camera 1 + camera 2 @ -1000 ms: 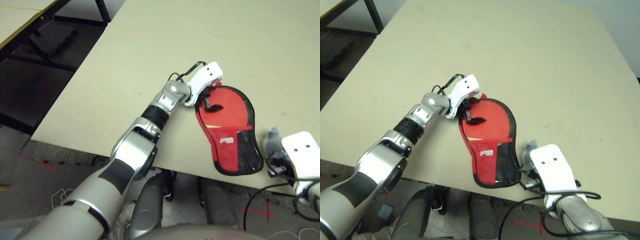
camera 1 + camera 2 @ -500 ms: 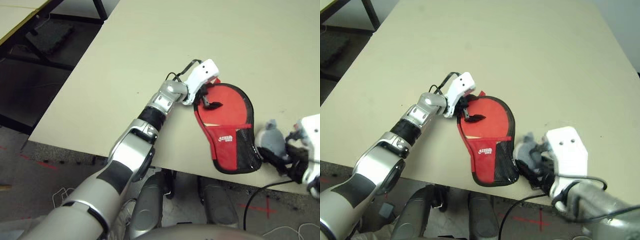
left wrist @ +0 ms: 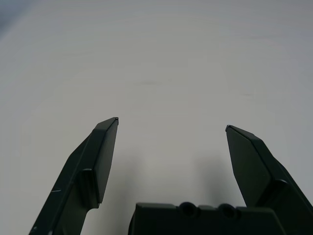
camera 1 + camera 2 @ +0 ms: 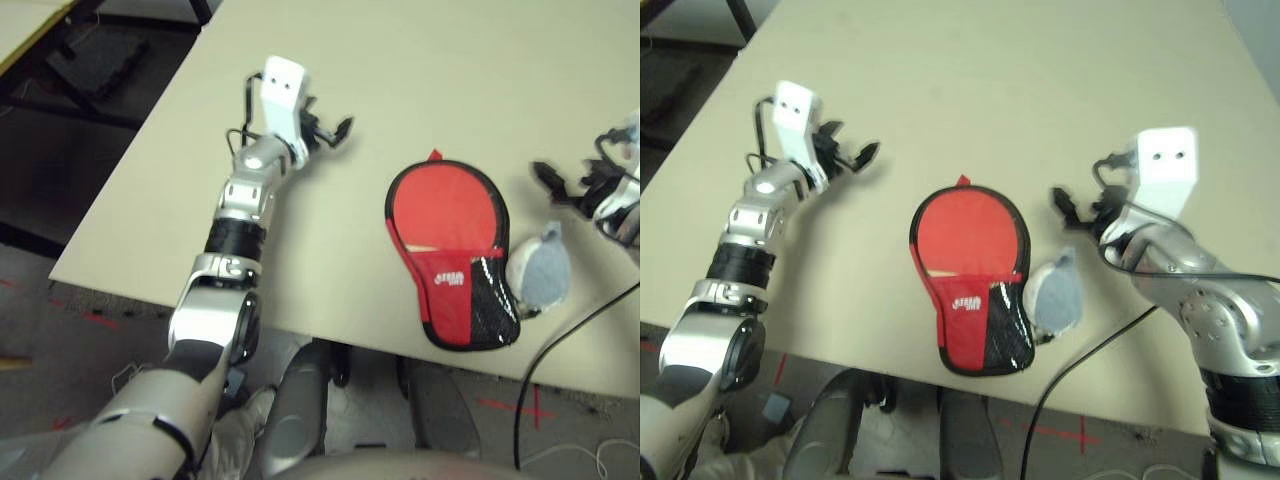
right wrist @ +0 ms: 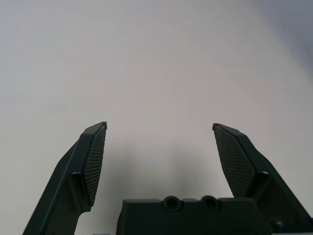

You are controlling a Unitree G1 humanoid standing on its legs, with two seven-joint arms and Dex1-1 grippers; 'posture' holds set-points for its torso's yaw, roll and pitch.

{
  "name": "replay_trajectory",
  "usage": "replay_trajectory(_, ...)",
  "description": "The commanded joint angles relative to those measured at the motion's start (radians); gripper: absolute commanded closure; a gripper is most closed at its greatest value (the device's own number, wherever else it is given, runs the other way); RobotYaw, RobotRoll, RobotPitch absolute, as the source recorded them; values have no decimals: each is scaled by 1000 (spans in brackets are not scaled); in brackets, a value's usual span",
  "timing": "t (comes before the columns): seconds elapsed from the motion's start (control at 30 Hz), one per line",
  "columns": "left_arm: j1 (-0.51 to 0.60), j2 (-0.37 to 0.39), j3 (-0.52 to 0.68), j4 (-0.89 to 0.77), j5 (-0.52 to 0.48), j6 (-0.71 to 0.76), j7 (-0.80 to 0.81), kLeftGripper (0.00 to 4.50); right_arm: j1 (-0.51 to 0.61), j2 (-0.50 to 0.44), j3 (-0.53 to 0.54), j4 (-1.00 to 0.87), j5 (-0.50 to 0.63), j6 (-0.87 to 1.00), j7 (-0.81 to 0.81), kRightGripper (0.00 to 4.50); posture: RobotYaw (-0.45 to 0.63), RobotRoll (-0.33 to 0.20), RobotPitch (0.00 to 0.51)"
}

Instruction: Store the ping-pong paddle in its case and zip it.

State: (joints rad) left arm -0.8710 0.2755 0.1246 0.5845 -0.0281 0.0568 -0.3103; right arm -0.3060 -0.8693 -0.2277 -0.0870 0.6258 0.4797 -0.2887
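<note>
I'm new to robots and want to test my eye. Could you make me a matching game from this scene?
Things:
1. left gripper
2. case
3. grey fuzzy lump
4. right gripper

Descriptions:
A. red, lying flat near the table's front edge
B. jaws open, over bare table left of the case
C. touching the case's right side
D. jaws open, above the lump

Pairs: 1-B, 2-A, 3-C, 4-D

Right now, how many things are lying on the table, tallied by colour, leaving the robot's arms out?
Red: 1, the case with black edging and mesh, lying flat near the table front edge.
Grey: 1, the fuzzy lump against the case's right side.
Total: 2
</note>
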Motion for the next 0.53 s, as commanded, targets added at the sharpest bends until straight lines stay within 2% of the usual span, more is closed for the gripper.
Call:
replay_trajectory(0.03,54,22,17,27,12,-60,54,0,32,16,-93,125,-163,-87,-29,40,-46,0,176)
replay_trajectory(0.23,98,51,23,73,2,-83,98,0,14,58,-234,339,-238,-70,-37,40,-25,0,173)
replay_trajectory(0.37,108,52,20,99,3,-87,120,0,-21,60,-260,498,-303,-194,9,40,-23,0,168)
replay_trajectory(0.53,101,53,16,148,1,-97,126,0,-54,60,-282,565,-329,-285,78,40,-36,0,161)
